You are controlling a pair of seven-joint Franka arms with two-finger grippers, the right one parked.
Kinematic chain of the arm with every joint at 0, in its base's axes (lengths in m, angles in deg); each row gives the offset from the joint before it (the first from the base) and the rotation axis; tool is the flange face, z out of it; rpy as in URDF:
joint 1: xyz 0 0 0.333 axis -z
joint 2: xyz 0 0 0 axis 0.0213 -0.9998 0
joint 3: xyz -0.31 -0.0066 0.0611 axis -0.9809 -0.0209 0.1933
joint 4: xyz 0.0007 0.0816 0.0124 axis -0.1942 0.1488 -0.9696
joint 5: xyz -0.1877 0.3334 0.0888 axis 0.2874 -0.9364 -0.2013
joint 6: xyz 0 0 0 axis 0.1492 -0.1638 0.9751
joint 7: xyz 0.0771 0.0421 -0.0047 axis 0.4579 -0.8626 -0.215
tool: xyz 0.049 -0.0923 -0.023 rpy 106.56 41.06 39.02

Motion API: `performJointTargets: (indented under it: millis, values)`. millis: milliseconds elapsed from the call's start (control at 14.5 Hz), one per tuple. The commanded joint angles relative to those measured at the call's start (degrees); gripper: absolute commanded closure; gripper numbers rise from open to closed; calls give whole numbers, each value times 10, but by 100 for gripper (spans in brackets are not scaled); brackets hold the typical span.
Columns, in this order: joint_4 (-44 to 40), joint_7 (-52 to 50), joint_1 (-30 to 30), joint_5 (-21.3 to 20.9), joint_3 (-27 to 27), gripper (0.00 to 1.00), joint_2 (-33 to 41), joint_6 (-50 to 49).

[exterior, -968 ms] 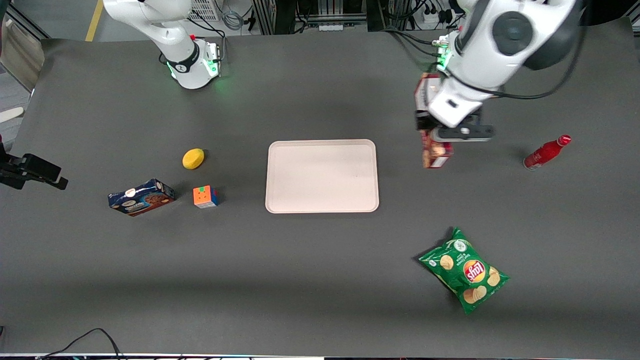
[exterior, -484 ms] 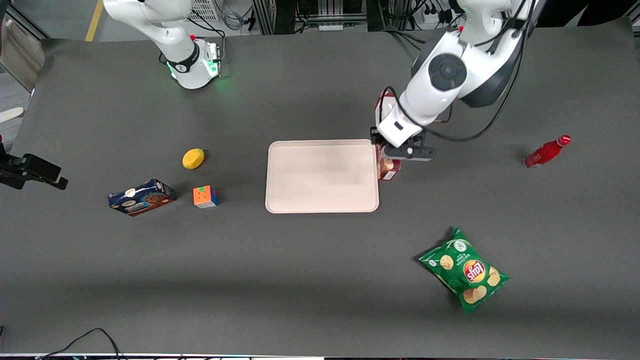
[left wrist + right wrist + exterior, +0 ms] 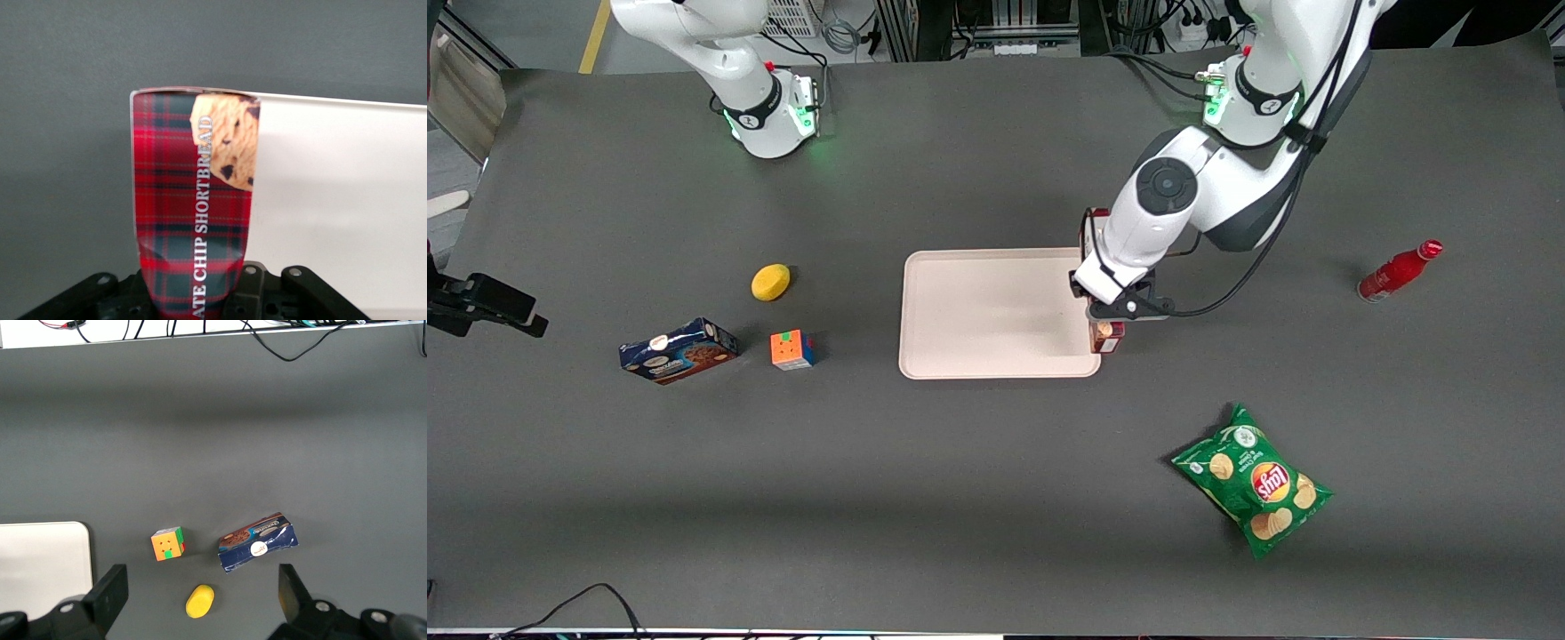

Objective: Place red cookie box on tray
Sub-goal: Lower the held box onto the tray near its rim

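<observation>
The arm had carried the red cookie box [image 3: 1107,336] a long way across the surface [image 3: 996,498]. A second before, the box hung up by the arm's own base, well apart from the tray [image 3: 978,311]. Half a second before, it had come to the tray's edge on the working arm's side. Now it had moved nearer to the front camera along that same edge, close to the tray's corner. So the box was almost where it had to go, but it was not sitting on the tray yet.

The pincer [image 3: 1110,313] was squeezed tight on the box. In the wrist view the red plaid box [image 3: 193,200] stuck out from between the black fingers [image 3: 263,293], and its sides looked a bit pinched in where they held it. The far end of the box hung right over the tray's rim [image 3: 333,101]. Part of it seemed to be above the pale tray and part above the dark surface.

The arm reached out from its base and bent down at the elbow, so the wrist pointed down at the tray's edge.

I think the box needed to go a little more toward the middle of the tray before being let go. If it dropped here, it might land on the rim and tip off.
</observation>
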Motion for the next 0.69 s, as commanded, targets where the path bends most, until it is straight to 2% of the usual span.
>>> performJointTargets:
  millis: [0, 207, 415, 484, 622]
  values:
    - [-25, -75, 10, -42, -13, 98, -33, 3]
    - [-26, -111, 16, -81, -22, 98, -56, 5]
    - [-50, -161, 19, -174, -22, 98, -106, 11]
    - [-60, -175, 19, -189, -22, 98, -119, 11]
    - [-76, -183, 19, -192, -21, 98, -134, 13]
